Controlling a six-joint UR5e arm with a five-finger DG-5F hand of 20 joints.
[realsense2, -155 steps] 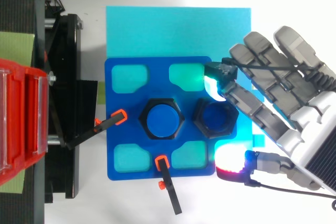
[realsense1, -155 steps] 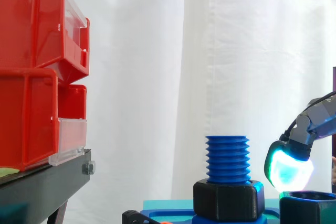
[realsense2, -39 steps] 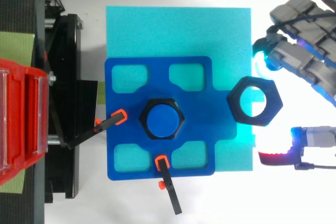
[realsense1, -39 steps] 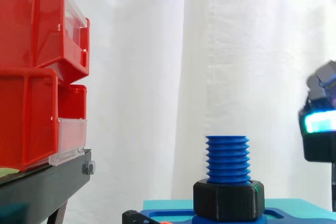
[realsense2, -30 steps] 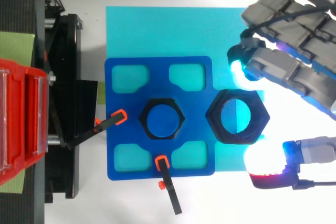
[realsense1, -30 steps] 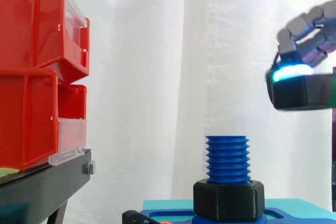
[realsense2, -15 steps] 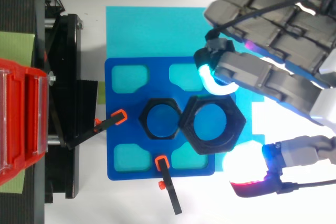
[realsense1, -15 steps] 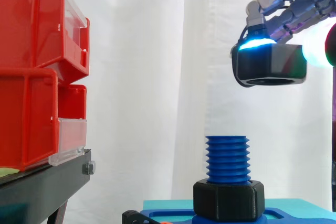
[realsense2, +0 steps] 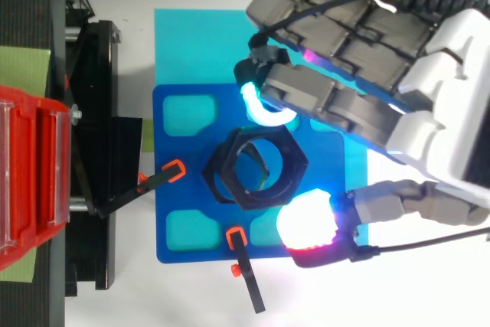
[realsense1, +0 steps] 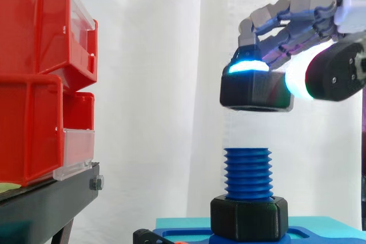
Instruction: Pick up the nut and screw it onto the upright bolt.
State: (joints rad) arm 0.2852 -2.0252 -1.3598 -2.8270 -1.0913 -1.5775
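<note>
- Hand (realsense1: pixel 297 24), at the upper right of the side view, pinches the black nut (realsense1: pixel 256 91) between its curled fingers and thumb.
- Nut hangs level in the air above the upright blue bolt (realsense1: pixel 247 171), a clear gap between them.
- Bolt stands on a blue plate (realsense2: pixel 170 189).

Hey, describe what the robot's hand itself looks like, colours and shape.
The hand has a white moulded palm shell and blocky grey fingers built in segments with dark gaps between them. Its thick rounded pads glow, one cyan and another white edged with red. In the side view the thumb has a black casing.
</note>
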